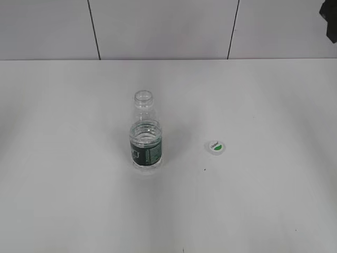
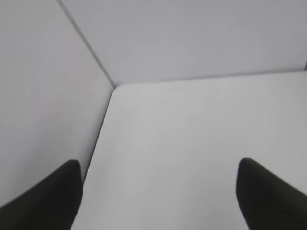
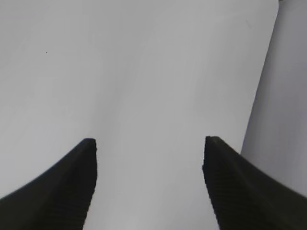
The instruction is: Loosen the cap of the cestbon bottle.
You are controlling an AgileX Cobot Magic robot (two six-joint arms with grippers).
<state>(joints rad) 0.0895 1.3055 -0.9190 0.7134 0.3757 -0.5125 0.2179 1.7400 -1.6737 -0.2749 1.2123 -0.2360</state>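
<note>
The cestbon bottle (image 1: 146, 134) stands upright near the middle of the white table, its neck open with no cap on it. The white cap (image 1: 216, 147) with a green mark lies flat on the table to the bottle's right, apart from it. My left gripper (image 2: 158, 165) is open and empty over bare table near the wall corner. My right gripper (image 3: 149, 143) is open and empty over bare table. Neither wrist view shows the bottle or the cap. Only a dark bit of the right arm (image 1: 330, 21) shows at the exterior view's top right edge.
The white table (image 1: 263, 200) ends at a white panelled wall (image 1: 158, 26) at the back. The left wrist view shows the table's edge against the wall (image 2: 103, 124). The right wrist view shows the table's right edge (image 3: 259, 96).
</note>
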